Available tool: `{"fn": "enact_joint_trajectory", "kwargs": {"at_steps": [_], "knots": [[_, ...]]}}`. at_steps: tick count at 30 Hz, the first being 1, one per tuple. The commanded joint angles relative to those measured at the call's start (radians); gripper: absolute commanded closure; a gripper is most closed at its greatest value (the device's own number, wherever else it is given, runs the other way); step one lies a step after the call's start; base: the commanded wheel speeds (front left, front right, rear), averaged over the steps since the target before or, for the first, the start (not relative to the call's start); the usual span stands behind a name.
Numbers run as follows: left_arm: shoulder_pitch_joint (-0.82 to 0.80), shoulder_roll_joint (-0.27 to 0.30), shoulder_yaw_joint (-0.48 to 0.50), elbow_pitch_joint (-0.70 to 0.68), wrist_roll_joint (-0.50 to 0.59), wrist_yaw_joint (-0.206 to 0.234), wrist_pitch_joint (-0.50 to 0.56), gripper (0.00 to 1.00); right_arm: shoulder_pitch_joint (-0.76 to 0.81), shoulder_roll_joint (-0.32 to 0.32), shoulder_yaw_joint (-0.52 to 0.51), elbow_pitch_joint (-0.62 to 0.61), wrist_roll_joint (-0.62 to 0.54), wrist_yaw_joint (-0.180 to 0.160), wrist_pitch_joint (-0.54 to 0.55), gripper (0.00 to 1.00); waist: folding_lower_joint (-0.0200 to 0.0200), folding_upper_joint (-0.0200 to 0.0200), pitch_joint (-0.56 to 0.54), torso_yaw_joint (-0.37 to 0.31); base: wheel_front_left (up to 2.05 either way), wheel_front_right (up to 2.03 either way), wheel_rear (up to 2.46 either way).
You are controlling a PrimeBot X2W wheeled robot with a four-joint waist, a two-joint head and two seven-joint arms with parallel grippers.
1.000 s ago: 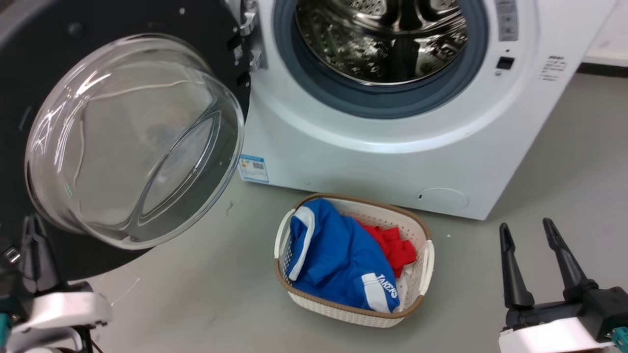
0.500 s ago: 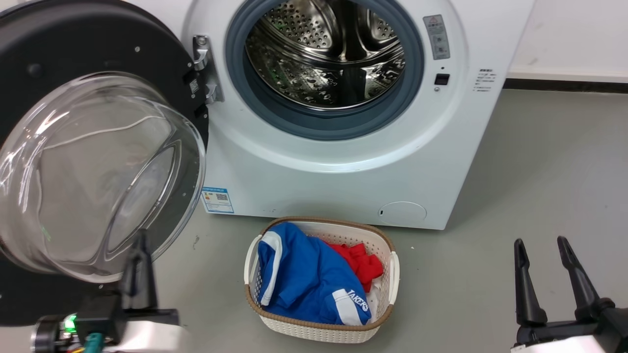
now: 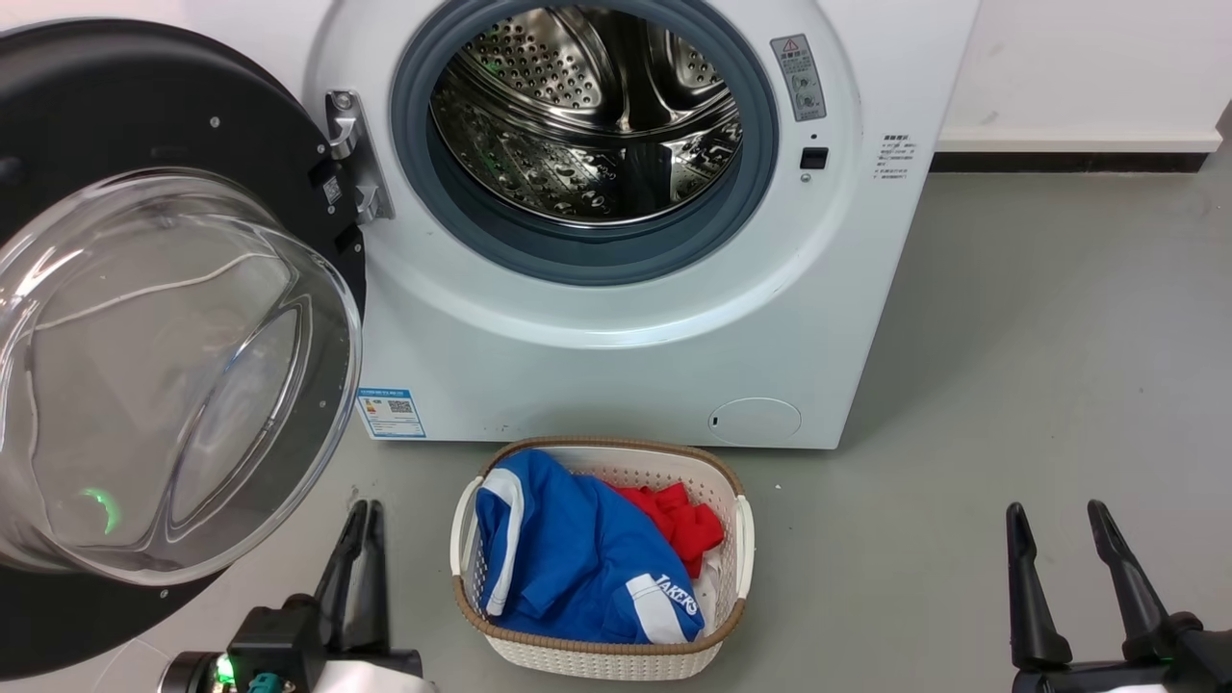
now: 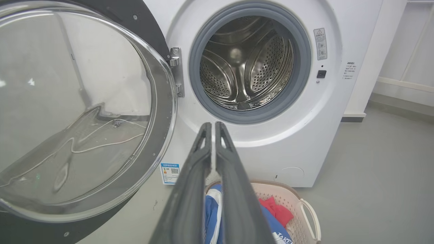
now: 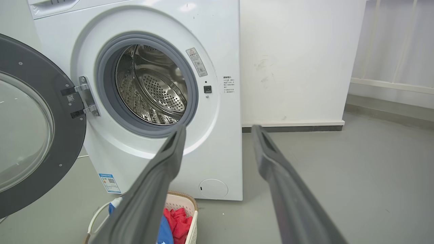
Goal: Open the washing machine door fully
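hanging wide, the washing machine door (image 3: pixel 144 106) clears the closed left pincer (image 3: pixel 367 512).

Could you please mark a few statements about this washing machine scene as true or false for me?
1. The washing machine door stands swung open, exposing the steel drum. True.
2. The left gripper grips the door's rim. False: it is shut on nothing and is apart from the door.
3. The right gripper is open. True.
4. The laundry basket holds only white towels. False: it holds a blue jersey and a red garment.
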Motion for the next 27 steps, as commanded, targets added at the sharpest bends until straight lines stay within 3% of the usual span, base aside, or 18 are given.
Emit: {"fn": "enact_joint_trajectory", "kwargs": {"at_steps": [1, 19, 20, 24, 27], "knots": [[0.006, -0.001, -0.003, 0.000, 0.001, 0.006, 0.003, 0.00, 0.004, 0.002, -0.001, 0.002, 0.004, 0.000, -0.002, 0.00, 0.0001, 0.0000, 0.000, 0.000, 0.00, 0.00, 0.00], [0.013, -0.001, -0.020, 0.016, 0.019, 0.016, 0.003, 0.00, -0.002, 0.002, 0.005, 0.015, 0.019, 0.000, -0.002, 0.00, 0.0001, 0.0000, -0.004, -0.006, 0.00, 0.00, 0.00], [0.006, 0.000, -0.019, 0.017, 0.019, 0.015, 0.000, 1.00, 0.001, 0.000, 0.005, 0.016, 0.017, 0.000, 0.000, 1.00, 0.0001, 0.0000, -0.004, -0.006, 0.00, 0.00, 0.00], [0.019, -0.001, -0.020, 0.055, 0.018, 0.016, 0.000, 1.00, 0.007, 0.000, 0.005, 0.053, 0.017, 0.000, 0.002, 1.00, 0.0002, 0.0000, -0.004, -0.006, 0.00, 0.00, 0.00], [0.005, -0.001, -0.009, 0.066, -0.047, 0.012, 0.020, 1.00, -0.001, -0.002, 0.009, 0.058, 0.082, 0.000, 0.011, 1.00, 0.0002, 0.0000, -0.004, -0.006, 0.00, 0.00, 0.00]]}}
